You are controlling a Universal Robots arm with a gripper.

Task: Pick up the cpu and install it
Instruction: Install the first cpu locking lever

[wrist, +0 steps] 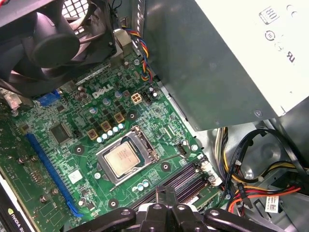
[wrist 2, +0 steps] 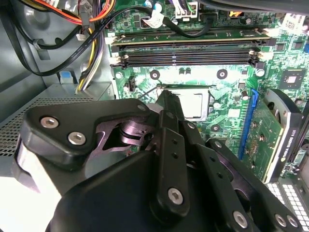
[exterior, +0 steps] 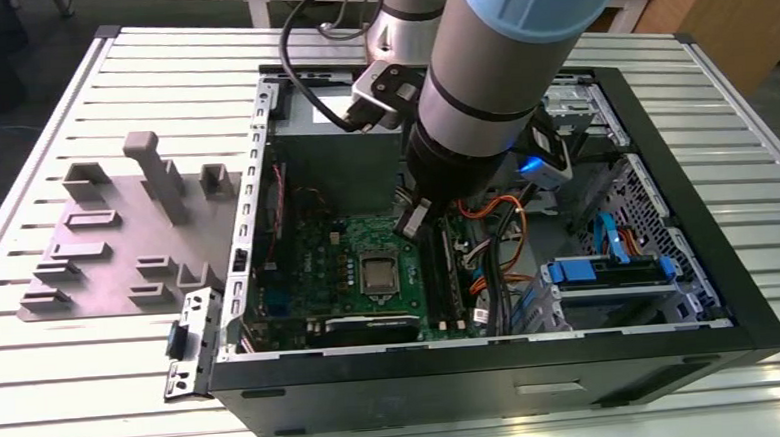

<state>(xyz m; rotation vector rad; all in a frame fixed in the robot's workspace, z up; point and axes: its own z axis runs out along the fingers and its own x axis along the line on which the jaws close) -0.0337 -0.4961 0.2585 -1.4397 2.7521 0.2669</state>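
One cpu (wrist: 121, 160) sits flat in the socket frame (wrist: 127, 159) on the motherboard (wrist: 72, 145), near the board's middle; in the first wrist view its dull silver top shows square inside the frame, w/ the frame's load plate lying down around it. In the exterior view the socket (exterior: 378, 271) lies just beside the arm's lower end, inside the pc case (exterior: 505, 373) on the slatted table (exterior: 79, 395).

Pincer (wrist: 165, 192) hangs above the board, over the RAM slots (wrist: 183, 181) next to the socket, not touching the chip. Fingers (wrist 2: 169, 104) look drawn together w/ nothing between them, so closed and empty as far as I can judge.

Judgement: chip looks already seated, so the job at this stage is about clean clearance and not disturbing it. Good practice here: move straight up/down, no sideways drag near the socket, since any nudge could tilt the chip off its pins. Watch the cable bundle (wrist: 251, 179) and the fan (wrist: 53, 43) either side; tight space. Check chip edges sit parallel to frame, no corner lifted. Can't tell from these views if the retention lever is latched.
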